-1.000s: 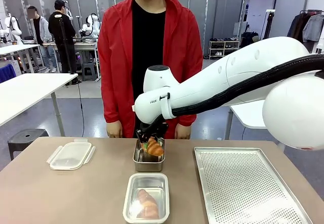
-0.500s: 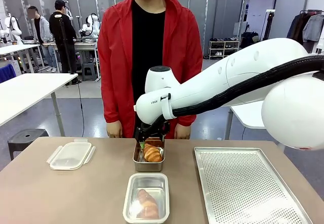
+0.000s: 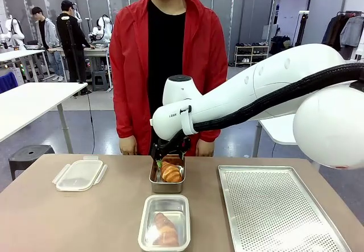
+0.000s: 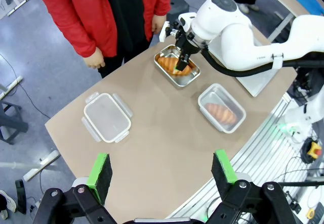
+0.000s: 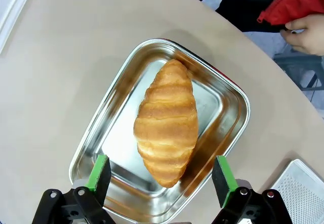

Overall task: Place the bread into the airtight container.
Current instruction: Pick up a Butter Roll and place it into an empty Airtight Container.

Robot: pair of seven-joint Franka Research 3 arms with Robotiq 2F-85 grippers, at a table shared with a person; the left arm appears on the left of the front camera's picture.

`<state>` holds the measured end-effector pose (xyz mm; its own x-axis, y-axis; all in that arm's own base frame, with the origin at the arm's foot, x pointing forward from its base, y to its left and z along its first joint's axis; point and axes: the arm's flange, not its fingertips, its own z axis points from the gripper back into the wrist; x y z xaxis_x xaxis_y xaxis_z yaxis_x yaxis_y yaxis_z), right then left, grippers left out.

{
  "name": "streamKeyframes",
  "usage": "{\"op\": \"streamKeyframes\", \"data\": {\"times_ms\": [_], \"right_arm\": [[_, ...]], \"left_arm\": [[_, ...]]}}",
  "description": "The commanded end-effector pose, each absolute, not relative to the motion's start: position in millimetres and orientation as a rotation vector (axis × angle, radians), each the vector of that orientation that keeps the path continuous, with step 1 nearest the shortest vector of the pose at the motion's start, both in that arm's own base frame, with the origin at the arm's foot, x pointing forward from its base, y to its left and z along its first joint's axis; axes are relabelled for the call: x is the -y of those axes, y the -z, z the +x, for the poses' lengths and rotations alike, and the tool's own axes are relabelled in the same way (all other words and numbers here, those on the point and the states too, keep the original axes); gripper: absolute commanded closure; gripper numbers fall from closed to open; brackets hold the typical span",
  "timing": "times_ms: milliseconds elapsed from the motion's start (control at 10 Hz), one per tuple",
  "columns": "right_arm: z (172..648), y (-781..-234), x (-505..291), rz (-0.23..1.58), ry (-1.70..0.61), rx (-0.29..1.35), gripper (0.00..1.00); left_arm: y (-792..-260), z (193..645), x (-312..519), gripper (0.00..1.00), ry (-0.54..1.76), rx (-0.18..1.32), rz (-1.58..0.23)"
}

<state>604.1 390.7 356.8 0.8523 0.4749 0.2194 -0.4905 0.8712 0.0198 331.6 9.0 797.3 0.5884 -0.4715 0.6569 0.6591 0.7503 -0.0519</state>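
croissant [image 5: 166, 121] lies in steel container [image 5: 126, 107]; right hand [image 5: 159, 176] poised above, spread wide, released

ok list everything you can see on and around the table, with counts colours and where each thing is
croissant: 2, golden brown; one lying in the open steel container, one in the open near container
steel container: 1, silver, open, far middle of the table
open container: 1, clear, without its lid, near middle
clear lid: 1, transparent, lying alone at the table's left
perforated tray: 1, silver, at the right
table: 1, tan
person: 1, red jacket over black top, standing at the far side
right gripper: open, green pads, above the croissant
left gripper: open, green pads, high above the table
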Motion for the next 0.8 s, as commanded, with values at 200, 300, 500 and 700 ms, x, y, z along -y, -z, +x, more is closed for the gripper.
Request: {"op": "streamKeyframes", "data": {"times_ms": [200, 300, 500, 700], "right_arm": [[604.1, -359.2, -389.5, 0.069, -0.510, 0.213, 0.00], [604.1, -359.2, -389.5, 0.069, -0.510, 0.213, 0.00], [604.1, -359.2, -389.5, 0.069, -0.510, 0.213, 0.00], [604.1, -359.2, -389.5, 0.069, -0.510, 0.213, 0.00]], "left_arm": [[-798.0, 330.1, -8.7, 0.00, 0.681, 0.671, -0.317], [-798.0, 330.1, -8.7, 0.00, 0.681, 0.671, -0.317], [-798.0, 330.1, -8.7, 0.00, 0.681, 0.671, -0.317], [-798.0, 330.1, -8.7, 0.00, 0.681, 0.671, -0.317]]}}
